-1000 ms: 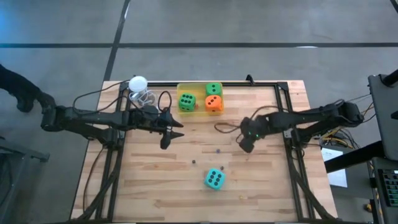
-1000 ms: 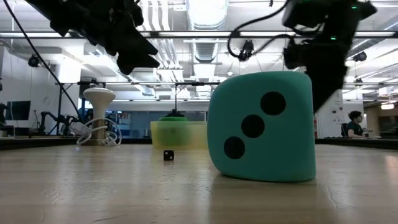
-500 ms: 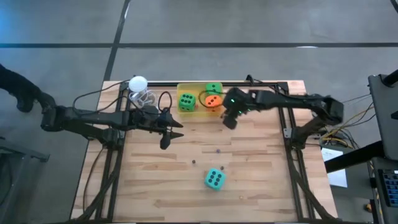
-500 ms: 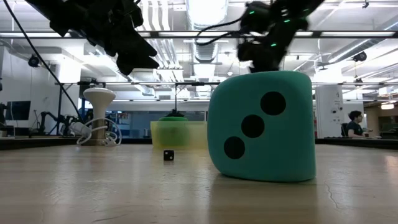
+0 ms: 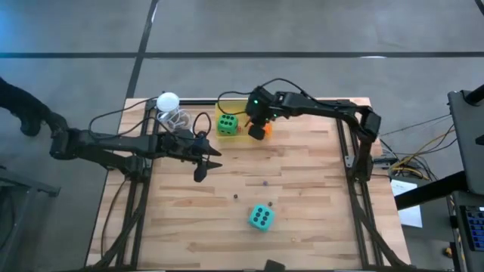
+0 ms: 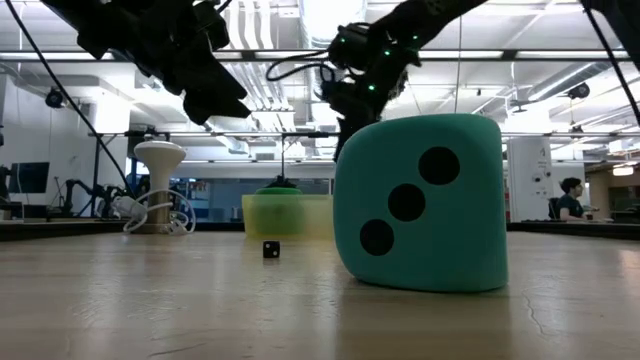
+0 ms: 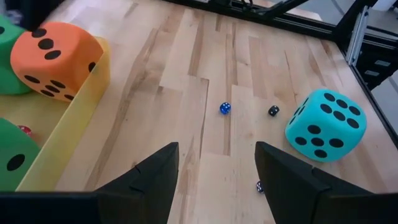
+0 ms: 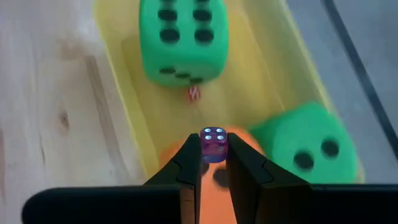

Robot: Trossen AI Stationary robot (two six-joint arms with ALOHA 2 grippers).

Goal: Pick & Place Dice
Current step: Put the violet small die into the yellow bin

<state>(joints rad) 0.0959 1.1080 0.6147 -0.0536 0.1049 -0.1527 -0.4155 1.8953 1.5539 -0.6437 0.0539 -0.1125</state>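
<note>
Two bright green dice [image 8: 180, 37] [image 8: 308, 146] and the orange die [image 7: 56, 59] sit in a yellow tray [image 5: 234, 137] at the table's far edge. The teal die [image 5: 261, 217] rests on the wood near the table's near edge. My right gripper [image 8: 213, 158] hovers over the tray, above the orange die, and is shut on a tiny purple die [image 8: 213, 144]. My left gripper [image 7: 214, 180] is open, hanging above the table's left middle [image 5: 200, 162], touching nothing. My right gripper pinches the tiny purple die [image 8: 213, 142] between its two fingertips [image 8: 189, 158], one on each opposite side face. The fingers slant down from above. The die is lifted clear, over the orange die in the tray.
A tiny red die [image 8: 193, 93] lies in the tray. Tiny blue [image 7: 225, 108] and black [image 7: 273, 111] dice lie on the wood mid-table. A white ball [image 5: 168, 100] on a stand with a coiled cable stands at the far left corner.
My right gripper has swung from the table's right middle toward the far edge and leftward, ending over the yellow tray. My left arm and the large dice have kept still.
</note>
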